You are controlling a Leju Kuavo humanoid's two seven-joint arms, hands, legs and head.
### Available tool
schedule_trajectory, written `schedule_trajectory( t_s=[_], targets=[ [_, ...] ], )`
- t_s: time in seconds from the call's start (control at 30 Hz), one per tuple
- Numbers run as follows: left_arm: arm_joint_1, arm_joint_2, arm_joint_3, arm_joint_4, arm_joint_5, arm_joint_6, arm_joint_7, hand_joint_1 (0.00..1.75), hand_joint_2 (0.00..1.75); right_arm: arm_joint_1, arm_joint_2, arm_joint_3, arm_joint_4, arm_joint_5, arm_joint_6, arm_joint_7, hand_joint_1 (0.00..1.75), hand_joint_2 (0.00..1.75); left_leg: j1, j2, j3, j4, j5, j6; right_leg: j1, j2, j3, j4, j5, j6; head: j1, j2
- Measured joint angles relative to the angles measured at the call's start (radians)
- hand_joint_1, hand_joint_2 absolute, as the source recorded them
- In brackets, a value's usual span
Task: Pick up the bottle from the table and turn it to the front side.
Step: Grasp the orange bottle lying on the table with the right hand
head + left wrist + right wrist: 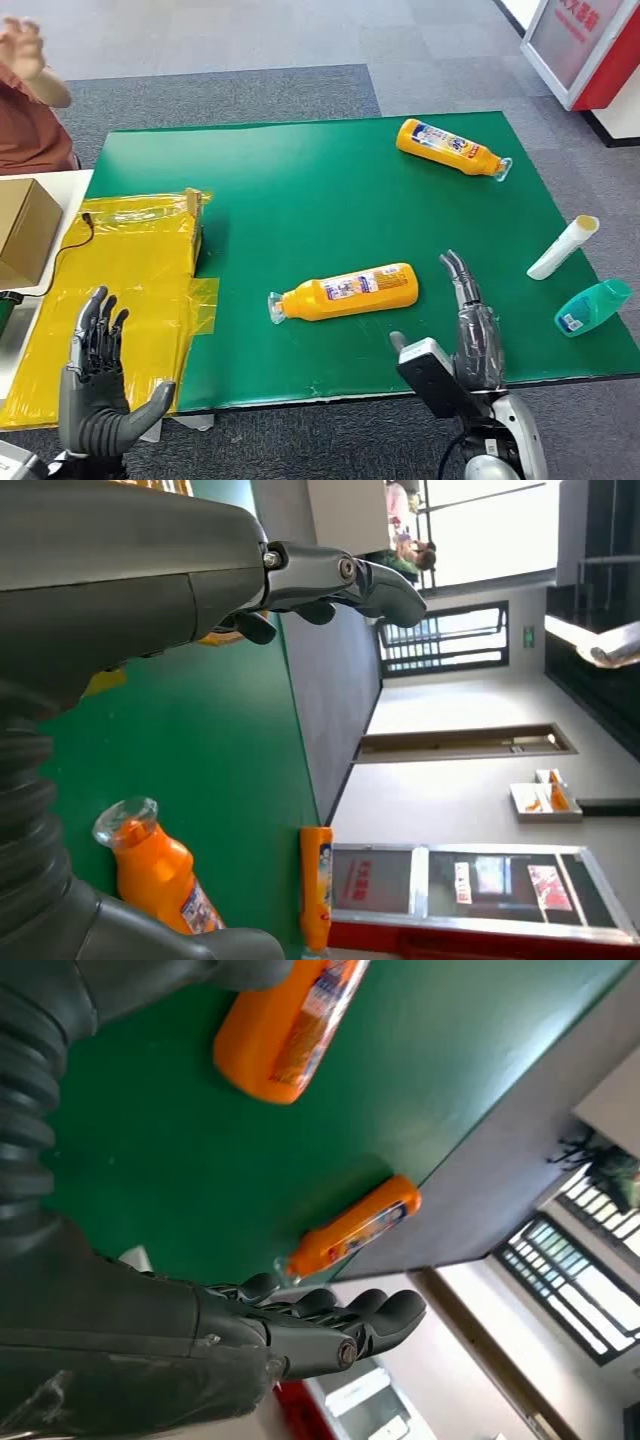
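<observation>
Empty robot hands (98,375) near bottle (347,291)

right hand (302,1335) empty with fingers straight, two orange bottles (290,1025) (355,1225) lying on green table (189,1170)

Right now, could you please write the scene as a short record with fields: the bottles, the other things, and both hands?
surface: green mat
near bottle: orange bottle, lying on its side, cap toward the robot's left
far bottle: second orange bottle, lying near the far edge
other items: white tube and teal bottle at the right edge; yellow plastic sheet on the left
left hand: fingers spread, holds nothing
right hand: fingers extended, holds nothing, near the near bottle's base
</observation>
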Motion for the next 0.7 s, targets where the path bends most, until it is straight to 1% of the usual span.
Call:
schedule_trajectory(
  t_s=[0.17, 0.23, 0.5, 0.57, 0.7],
  targets=[
    [-0.029, -0.002, -0.017, 0.000, -0.009, -0.012, 0.023, 0.00, 1.75, -0.039, -0.008, 0.018, 0.054, 0.156, 0.045, 0.072, 0.00, 1.75, 0.000, 0.000, 0.000, 0.000, 0.000, 0.000, 0.000, 0.000, 0.000, 0.000, 0.000, 0.000, 0.000, 0.000],
    [-0.049, -0.001, -0.033, 0.000, -0.017, -0.022, 0.033, 0.00, 1.75, -0.070, -0.010, 0.036, 0.098, 0.184, 0.070, 0.086, 0.00, 1.75, 0.000, 0.000, 0.000, 0.000, 0.000, 0.000, 0.000, 0.000, 0.000, 0.000, 0.001, 0.000, 0.000, 0.000],
    [-0.149, 0.005, -0.094, 0.005, -0.016, -0.031, 0.064, 0.00, 1.75, -0.228, -0.010, 0.102, 0.305, 0.142, 0.123, 0.090, 0.00, 1.75, 0.000, 0.000, 0.000, 0.000, 0.003, -0.001, 0.000, 0.000, 0.000, 0.000, 0.002, -0.001, 0.000, 0.000],
    [-0.170, 0.007, -0.106, 0.009, -0.015, -0.034, 0.069, 0.00, 1.75, -0.264, -0.010, 0.114, 0.356, 0.153, 0.128, 0.102, 0.00, 1.75, 0.000, 0.000, 0.000, 0.000, 0.003, -0.001, 0.000, 0.000, 0.000, 0.000, 0.003, -0.001, 0.000, 0.000],
    [-0.215, 0.012, -0.135, 0.017, -0.010, -0.046, 0.085, 0.00, 1.75, -0.342, -0.010, 0.139, 0.460, 0.216, 0.130, 0.139, 0.00, 1.75, 0.000, 0.000, 0.000, 0.000, 0.003, 0.000, 0.000, 0.000, -0.001, 0.000, 0.003, -0.001, 0.000, 0.000]
  ],
)
